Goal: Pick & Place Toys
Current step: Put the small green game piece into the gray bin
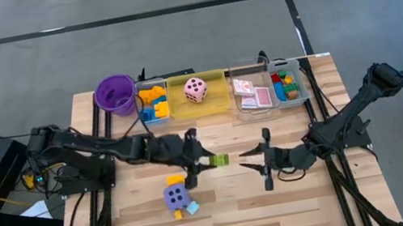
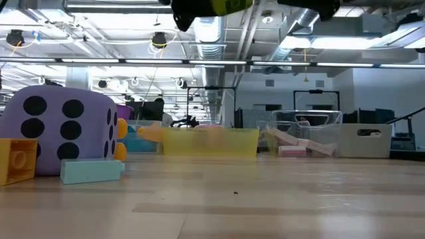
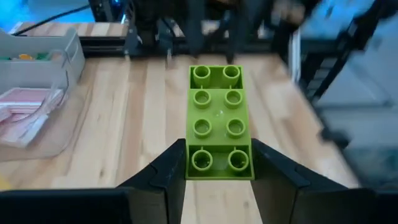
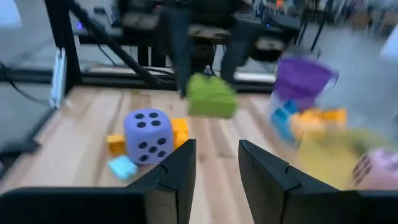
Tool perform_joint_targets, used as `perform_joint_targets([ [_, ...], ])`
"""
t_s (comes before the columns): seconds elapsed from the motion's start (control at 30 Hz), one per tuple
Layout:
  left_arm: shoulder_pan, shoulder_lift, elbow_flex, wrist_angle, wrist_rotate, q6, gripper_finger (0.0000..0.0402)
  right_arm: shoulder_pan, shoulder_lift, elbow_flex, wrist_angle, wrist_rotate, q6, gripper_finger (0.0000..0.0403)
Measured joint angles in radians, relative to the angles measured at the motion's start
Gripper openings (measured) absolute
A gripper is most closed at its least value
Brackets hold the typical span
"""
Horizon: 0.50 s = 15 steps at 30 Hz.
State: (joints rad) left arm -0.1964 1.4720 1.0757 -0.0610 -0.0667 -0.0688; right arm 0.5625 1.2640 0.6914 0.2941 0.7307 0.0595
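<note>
Above the middle of the counter [image 1: 299, 203], left gripper [image 1: 198, 163] clamped on a green block [image 3: 219, 124], held clear of the wood. Near it, right gripper [image 1: 263, 160] hanging with fingers narrowly apart, holding nothing. On the counter below: purple die [image 1: 176, 197] beside yellow block [image 2: 16, 159] and pale blue block [image 1: 193, 208].

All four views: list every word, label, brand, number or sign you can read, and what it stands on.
No readable text in any view.
Purple die: black dots only, six on the face toward the low camera.
Pink die: dark dots only.
Cards: pattern too small to read.
Green block: studs show no legible mark.
</note>
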Motion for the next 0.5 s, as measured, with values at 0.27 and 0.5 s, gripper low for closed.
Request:
perform_joint_targets([
  [0.27, 0.111, -0.004, -0.013, 0.135, 0.21, -0.2, 0.0134, -0.028, 0.0, 0.04, 0.008, 0.006, -0.392, 0.0114],
  [0.5, 0.158, 0.006, -0.014, 0.157, 0.279, -0.254, 0.0134, -0.116, 0.0, 0.056, 0.0, 0.081, -0.513, 0.0112],
])
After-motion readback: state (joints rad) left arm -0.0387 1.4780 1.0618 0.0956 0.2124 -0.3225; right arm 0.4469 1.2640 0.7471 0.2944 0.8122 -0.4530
